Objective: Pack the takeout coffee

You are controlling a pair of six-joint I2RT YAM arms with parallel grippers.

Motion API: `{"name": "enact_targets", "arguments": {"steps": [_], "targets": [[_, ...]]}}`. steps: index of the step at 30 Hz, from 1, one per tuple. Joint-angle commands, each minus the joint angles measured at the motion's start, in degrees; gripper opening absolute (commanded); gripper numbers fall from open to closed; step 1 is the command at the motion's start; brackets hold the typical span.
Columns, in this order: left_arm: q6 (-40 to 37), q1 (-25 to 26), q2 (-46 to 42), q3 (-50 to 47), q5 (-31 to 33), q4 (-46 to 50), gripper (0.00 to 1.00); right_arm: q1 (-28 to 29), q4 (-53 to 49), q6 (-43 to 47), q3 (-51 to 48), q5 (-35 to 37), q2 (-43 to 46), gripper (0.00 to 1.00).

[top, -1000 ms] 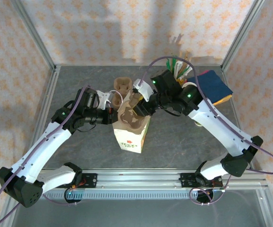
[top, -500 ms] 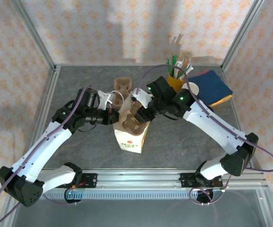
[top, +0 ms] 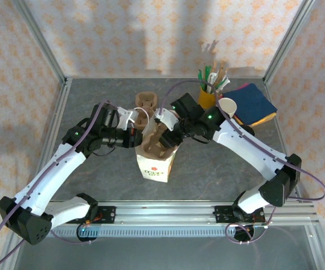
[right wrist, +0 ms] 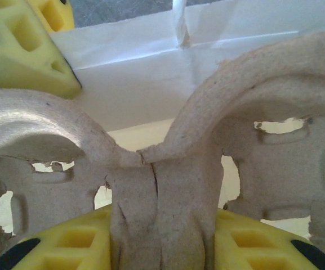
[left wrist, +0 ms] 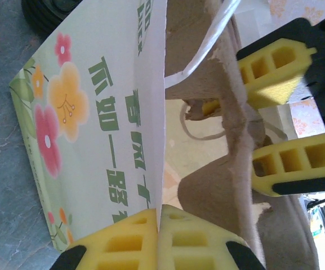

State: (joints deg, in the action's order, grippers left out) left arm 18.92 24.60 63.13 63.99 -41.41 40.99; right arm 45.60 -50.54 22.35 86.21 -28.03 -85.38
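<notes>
The paper bag (top: 154, 167) stands mid-desk (top: 207, 169); at its 9 o'clock the left gripper (left wrist: 157, 239) pinches its rim with closed jaws; from 2 o'clock the right gripper (right wrist: 162, 244) clamps the cup carrier (top: 152, 142) at its mouth. The takeout coffee stands on the right side of the desk.

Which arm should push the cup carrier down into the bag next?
Right. The right hand grips the carrier at the mouth of the bag, so it can probably just lower it. The left hand is shut on the bag's rim, steadying it; leave it there.
</notes>
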Motion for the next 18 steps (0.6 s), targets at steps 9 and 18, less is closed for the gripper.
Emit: {"name": "enact_targets", "arguments": {"steps": [9,18], "targets": [[-1.5,-0.6,-0.1,3.0,-2.8,0.9,0.0,0.2,-1.2,1.0,-3.8,3.4,-2.0,0.37],[-0.4,-0.5,1.0,3.3,-2.8,-0.3,0.0,1.6,-2.0,1.6,-3.8,2.9,-2.9,0.37]]}}
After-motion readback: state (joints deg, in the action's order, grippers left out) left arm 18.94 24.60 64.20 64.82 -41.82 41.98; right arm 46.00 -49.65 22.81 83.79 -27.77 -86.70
